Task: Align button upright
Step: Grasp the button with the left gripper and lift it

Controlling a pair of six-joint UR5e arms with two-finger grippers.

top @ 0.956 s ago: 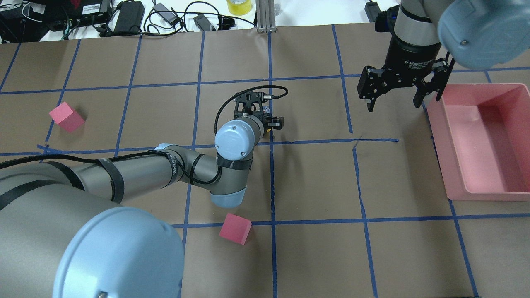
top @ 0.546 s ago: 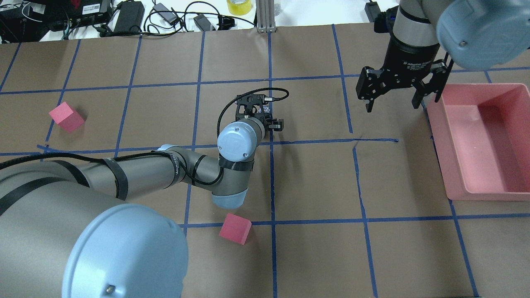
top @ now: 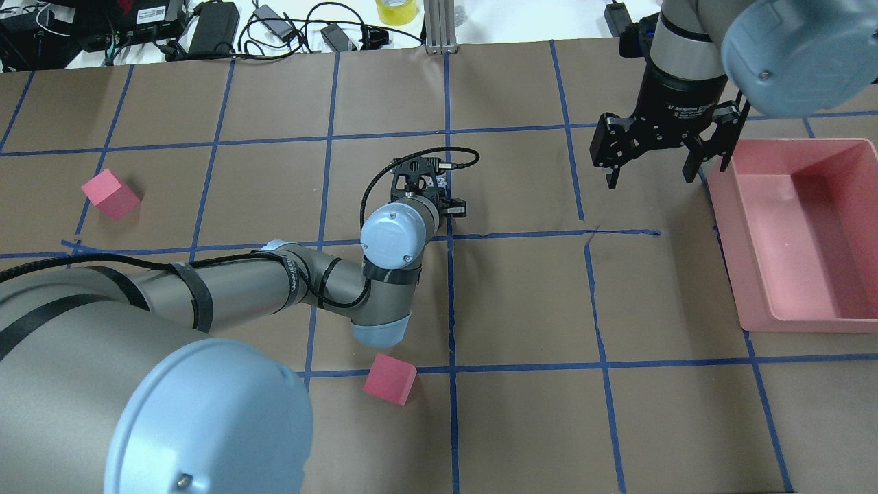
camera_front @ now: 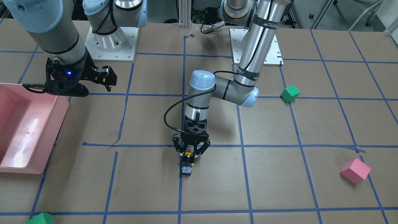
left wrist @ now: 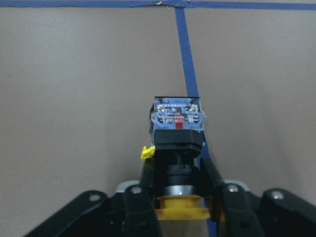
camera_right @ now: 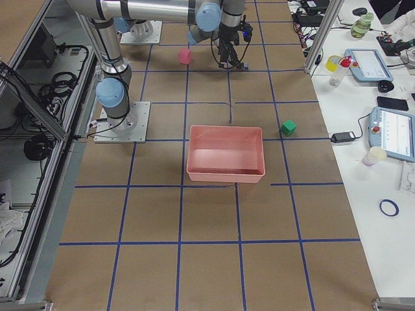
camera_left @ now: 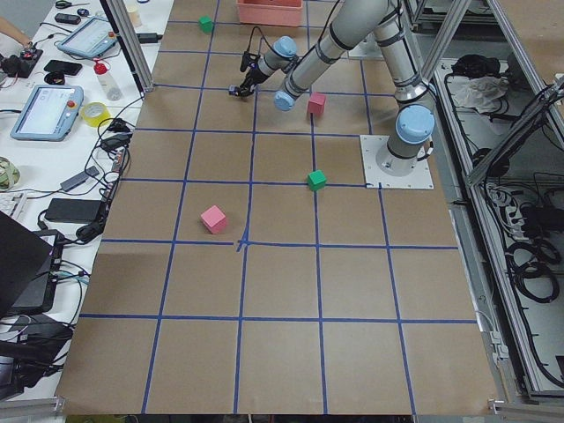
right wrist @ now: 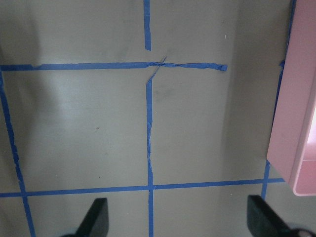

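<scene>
Button (left wrist: 177, 143) btwn L jaws

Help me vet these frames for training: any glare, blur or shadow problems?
Front-facing view: bright glare on the pink bin's floor. Left wrist view: the button is partly blurred and unevenly lit. Right wrist view: broad soft shadows across the paper.

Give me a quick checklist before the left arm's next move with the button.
1. Left gripper closed on the button: ok, fingers press both sides of its black neck.
2. Button upright: not ok, it lies sideways, yellow cap nearest the gripper.
3. Button lifted off the table: cannot tell.
4. Right gripper out of the way: ok, open, apart, near the pink bin.
5. Nearest pink cube clear of the button: ok, it sits apart.
</scene>
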